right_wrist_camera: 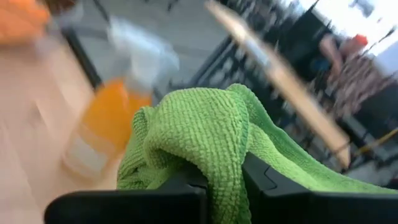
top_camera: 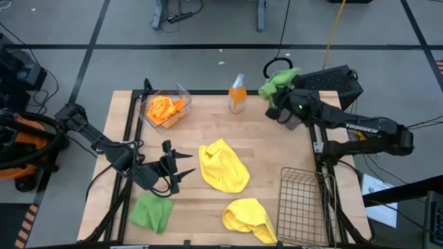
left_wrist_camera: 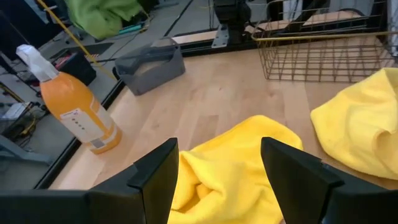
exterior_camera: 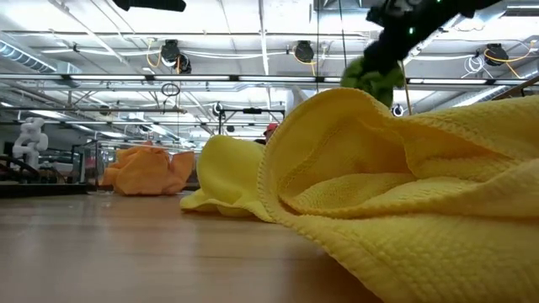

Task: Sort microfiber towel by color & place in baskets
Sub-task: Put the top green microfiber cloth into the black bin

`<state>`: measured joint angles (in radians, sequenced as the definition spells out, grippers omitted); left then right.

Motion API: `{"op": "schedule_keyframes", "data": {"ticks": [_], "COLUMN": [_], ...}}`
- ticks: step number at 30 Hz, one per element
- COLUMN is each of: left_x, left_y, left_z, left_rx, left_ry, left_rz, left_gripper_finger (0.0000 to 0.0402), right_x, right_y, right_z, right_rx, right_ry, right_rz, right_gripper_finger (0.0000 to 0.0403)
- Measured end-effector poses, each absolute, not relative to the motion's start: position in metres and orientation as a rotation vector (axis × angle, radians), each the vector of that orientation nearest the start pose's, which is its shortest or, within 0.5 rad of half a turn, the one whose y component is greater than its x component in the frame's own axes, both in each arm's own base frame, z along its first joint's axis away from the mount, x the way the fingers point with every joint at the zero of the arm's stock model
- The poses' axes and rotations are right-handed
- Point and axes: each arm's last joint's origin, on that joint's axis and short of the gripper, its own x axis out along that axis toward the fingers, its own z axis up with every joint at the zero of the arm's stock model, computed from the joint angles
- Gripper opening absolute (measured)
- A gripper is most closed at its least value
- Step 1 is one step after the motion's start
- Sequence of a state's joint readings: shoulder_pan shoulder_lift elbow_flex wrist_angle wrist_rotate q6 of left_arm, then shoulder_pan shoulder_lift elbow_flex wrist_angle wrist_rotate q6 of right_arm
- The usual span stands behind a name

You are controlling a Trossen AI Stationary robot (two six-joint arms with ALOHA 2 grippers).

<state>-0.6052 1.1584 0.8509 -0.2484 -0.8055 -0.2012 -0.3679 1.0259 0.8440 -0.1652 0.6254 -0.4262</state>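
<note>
Obscured and cut-off items

Dark basket [top_camera: 293, 119] largely hidden beneath right arm. Near yellow towel [exterior_camera: 404, 210] runs past the low view's edge. Spray bottle [right_wrist_camera: 115, 112] blurred. Second orange towel indistinguishable in clear basket [top_camera: 181, 93].

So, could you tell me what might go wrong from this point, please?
The right gripper carries a green towel close to the spray bottle and could knock it over. The towel hangs loose, so it may land outside the dark basket.

Orange spray bottle [top_camera: 237, 95] upright on table [top_camera: 263, 149]
</note>
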Motion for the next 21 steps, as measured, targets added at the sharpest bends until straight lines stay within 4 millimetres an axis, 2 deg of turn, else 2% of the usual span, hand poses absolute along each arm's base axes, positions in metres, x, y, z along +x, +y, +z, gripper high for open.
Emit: {"op": "schedule_keyframes", "data": {"ticks": [12, 21], "left_x": [0.213, 0.214], "left_y": [-0.113, -0.114], "left_z": [0.282, 0.281], "left_rx": [0.153, 0.151], "left_ry": [0.401, 0.407], "left_rz": [0.265, 0.254], "left_gripper_finger": [0.0235, 0.0235], "right_x": [0.180, 0.184], "right_y": [-0.157, -0.183], "right_z": [0.267, 0.228], "right_rx": [-0.207, -0.073], "right_ry": [0.890, 1.052], "right_rz": [-1.005, -0.997], "right_gripper_finger": [0.0026, 0.0027]}}
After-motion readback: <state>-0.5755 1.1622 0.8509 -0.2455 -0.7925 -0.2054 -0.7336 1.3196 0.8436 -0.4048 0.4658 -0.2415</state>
